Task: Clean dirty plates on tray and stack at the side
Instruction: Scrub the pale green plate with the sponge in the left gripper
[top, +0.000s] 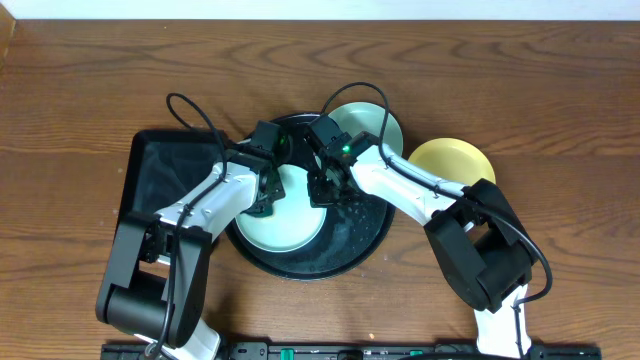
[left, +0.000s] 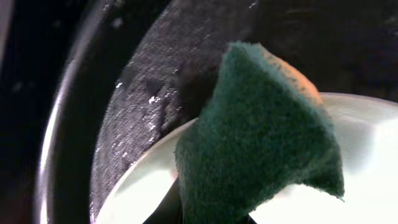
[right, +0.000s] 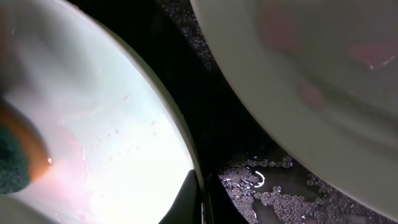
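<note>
Currently, the left end effector (top: 268, 188) is closed on a green sponge (left: 261, 137) pressed against a mint plate (top: 285, 228) in the round tray (top: 362, 242). The right end effector (top: 323, 190) clamps that plate's right rim. A second mint plate (top: 376, 128) overlaps the tray's far rim. The yellow plate (top: 450, 160) lies on the tabletop (top: 560, 90) at right.

From overhead I see soft, even light on the wooden table (top: 90, 70), sharp throughout, with only faint shadows. My left wrist view is dim: the sponge (left: 261, 137) looks blurred and glare streaks the tray (left: 56, 124) rim. On the right wrist view the plate (right: 124, 137) blows out white.
</note>
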